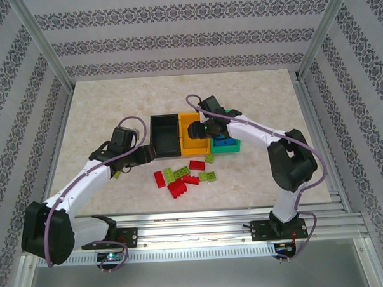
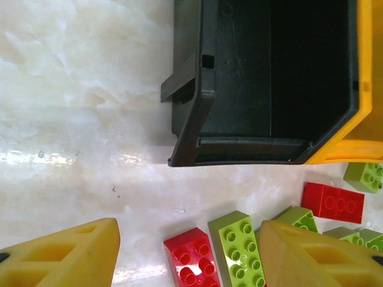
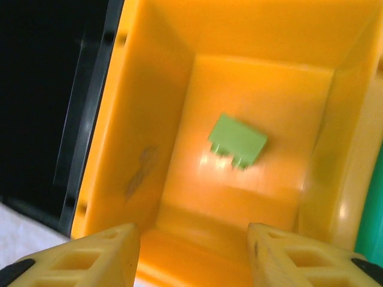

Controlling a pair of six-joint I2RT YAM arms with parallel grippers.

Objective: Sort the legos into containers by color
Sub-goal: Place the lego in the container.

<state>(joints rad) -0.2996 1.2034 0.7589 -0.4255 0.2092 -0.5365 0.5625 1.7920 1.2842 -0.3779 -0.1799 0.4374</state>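
Over the orange bin [image 3: 149, 119], right claw [image 3: 191, 233] apart, green brick [image 3: 237, 141] inside; left claw [image 2: 188, 230] also apart; right claw should grab one next.

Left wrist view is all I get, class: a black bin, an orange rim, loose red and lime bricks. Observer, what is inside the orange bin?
Observer: One lime green studded plastic brick is inside the orange plastic bin; it looks blurred.
Operator: Where is the right tool?
Observer: The right tool hangs open over that orange bin, holding nothing.
Operator: Any blue bricks anywhere?
Observer: Yes, blue plastic bricks lie in the green plastic bin, on the orange bin's right in the top view.
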